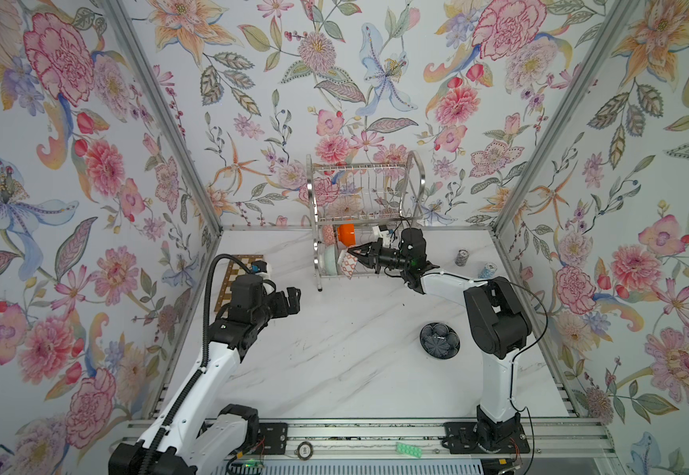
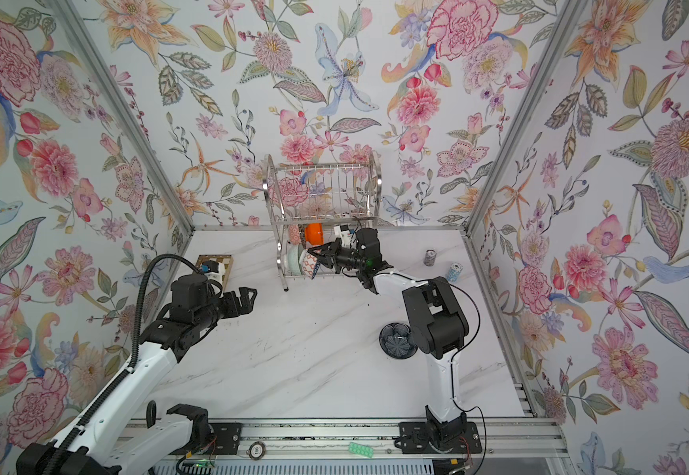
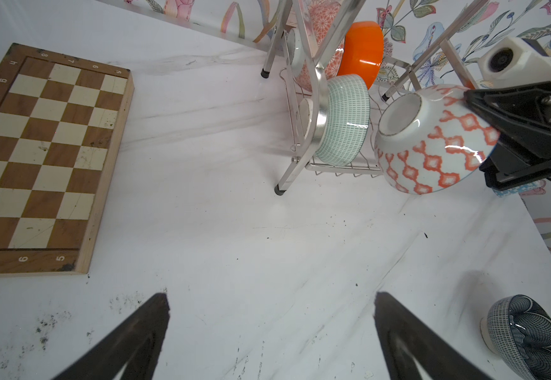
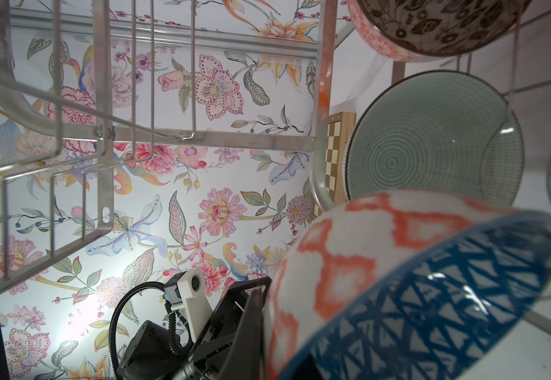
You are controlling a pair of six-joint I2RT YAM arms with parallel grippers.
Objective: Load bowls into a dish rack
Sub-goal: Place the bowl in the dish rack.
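Dish rack (image 1: 364, 166), where?
Upper centre in both top views, back against the flowered wall.

Bowls in it?
Three on the lower shelf, all standing on edge: floral bowl (image 4: 438, 23), orange bowl (image 3: 361, 49), green bowl (image 3: 343, 121).

A fourth?
The lattice bowl (image 3: 432, 144) is tilted, foot turned toward the green bowl, just beside it at the rack's front end. Whether it touches the wires cannot be told.

Right gripper (image 1: 353, 253)?
Clamped tight on the lattice bowl's rim, holding it up.

Left gripper (image 3: 270, 306)?
Fingers spread wide, nothing held. It hangs over the table (image 1: 334, 349), left of centre in the top views, near the chessboard (image 3: 47, 148).

Anything loose?
Navy bowl (image 1: 439, 339), upright on the table, lower right of centre. Small cylinders (image 1: 462, 258) stand at the right, well apart from the rack.
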